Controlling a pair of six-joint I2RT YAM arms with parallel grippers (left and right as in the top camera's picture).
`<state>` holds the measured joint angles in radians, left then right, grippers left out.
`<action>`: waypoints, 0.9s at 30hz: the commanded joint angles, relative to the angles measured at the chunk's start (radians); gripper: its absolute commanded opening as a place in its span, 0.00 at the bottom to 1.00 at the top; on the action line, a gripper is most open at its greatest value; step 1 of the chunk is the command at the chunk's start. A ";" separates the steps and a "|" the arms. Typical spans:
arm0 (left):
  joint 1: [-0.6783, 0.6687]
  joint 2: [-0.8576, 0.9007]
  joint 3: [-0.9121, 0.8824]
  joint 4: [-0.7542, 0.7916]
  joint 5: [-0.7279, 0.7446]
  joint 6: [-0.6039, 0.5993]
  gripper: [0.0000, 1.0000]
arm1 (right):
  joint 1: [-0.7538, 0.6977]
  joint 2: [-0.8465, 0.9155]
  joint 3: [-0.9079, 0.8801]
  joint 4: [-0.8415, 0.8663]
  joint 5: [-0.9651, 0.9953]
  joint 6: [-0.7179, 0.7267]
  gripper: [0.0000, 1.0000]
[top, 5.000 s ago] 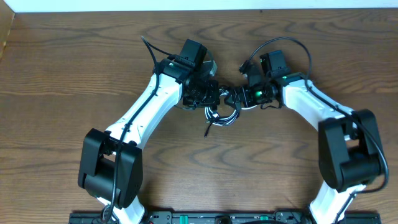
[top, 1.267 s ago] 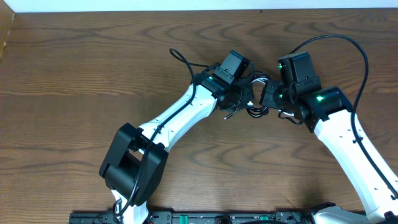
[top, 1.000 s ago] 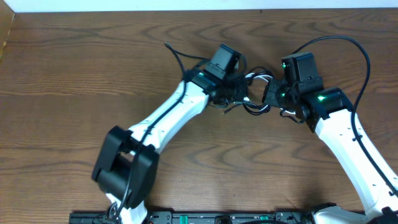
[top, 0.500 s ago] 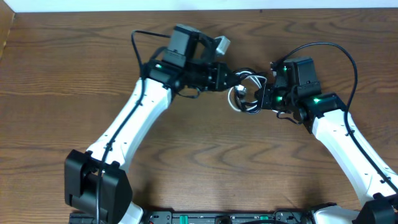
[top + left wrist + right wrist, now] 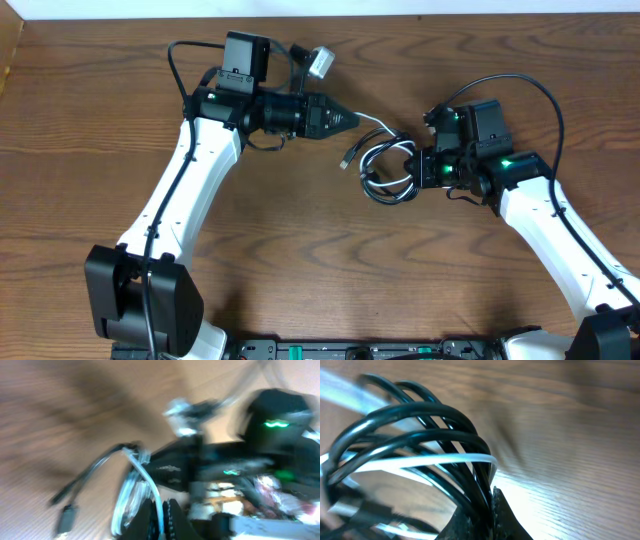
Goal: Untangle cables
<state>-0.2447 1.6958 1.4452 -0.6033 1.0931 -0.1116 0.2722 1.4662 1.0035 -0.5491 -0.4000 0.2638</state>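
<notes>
Left claw [image 5: 343,118] is clenched on the white cable [image 5: 376,122], stretching it left. Right claw [image 5: 422,168] pinches the black cable [image 5: 420,408] loops, anchoring them. The opposing holds should slide the white one free.

A taut white cable [image 5: 375,121] spans the gap between the left hand [image 5: 351,118] and the right hand [image 5: 420,168], and black cable [image 5: 467,477] loops crowd it. The worktop [image 5: 320,280] is open nearer, between both arms, and at the far left.

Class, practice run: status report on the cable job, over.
Left gripper shut on white cable. Right gripper shut on black cable. Both looped together, not yet apart. Nothing else in the way.
</notes>
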 commanded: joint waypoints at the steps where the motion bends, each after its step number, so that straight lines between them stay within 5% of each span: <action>1: -0.022 -0.030 0.014 -0.083 -0.372 0.025 0.07 | -0.006 0.004 -0.005 0.011 -0.234 -0.167 0.01; 9: -0.054 -0.029 0.008 -0.198 -0.659 0.025 0.07 | -0.022 -0.014 -0.003 0.024 -0.580 -0.360 0.01; 19: -0.071 -0.016 -0.095 -0.187 -0.660 0.025 0.07 | -0.109 -0.074 -0.003 0.095 -0.816 -0.369 0.01; 27: -0.112 0.046 -0.126 -0.145 -0.660 0.025 0.08 | -0.166 -0.075 -0.003 0.085 -0.731 -0.293 0.01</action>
<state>-0.3450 1.7126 1.3235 -0.7692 0.4641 -0.0998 0.1204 1.4143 1.0008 -0.4595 -1.1347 -0.0715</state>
